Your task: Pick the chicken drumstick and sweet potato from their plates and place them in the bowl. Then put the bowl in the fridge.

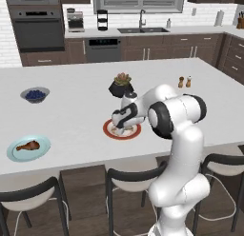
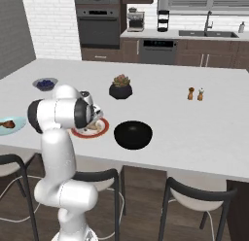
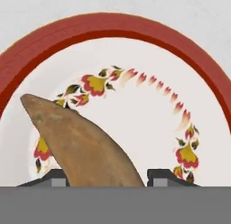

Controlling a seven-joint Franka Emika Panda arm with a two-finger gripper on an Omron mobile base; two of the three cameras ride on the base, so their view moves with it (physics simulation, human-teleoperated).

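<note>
I work over a wide white island counter (image 1: 71, 111). Directly on it sit my red-rimmed plate (image 1: 122, 130) near the front edge, a glossy black bowl (image 2: 133, 134) just beside that plate, and a light blue plate (image 1: 28, 148) well apart at the far left. Farther back stand a black plant pot (image 1: 121, 85), a small grey bowl of blueberries (image 1: 35, 94), and two small shakers (image 2: 195, 94).
</note>
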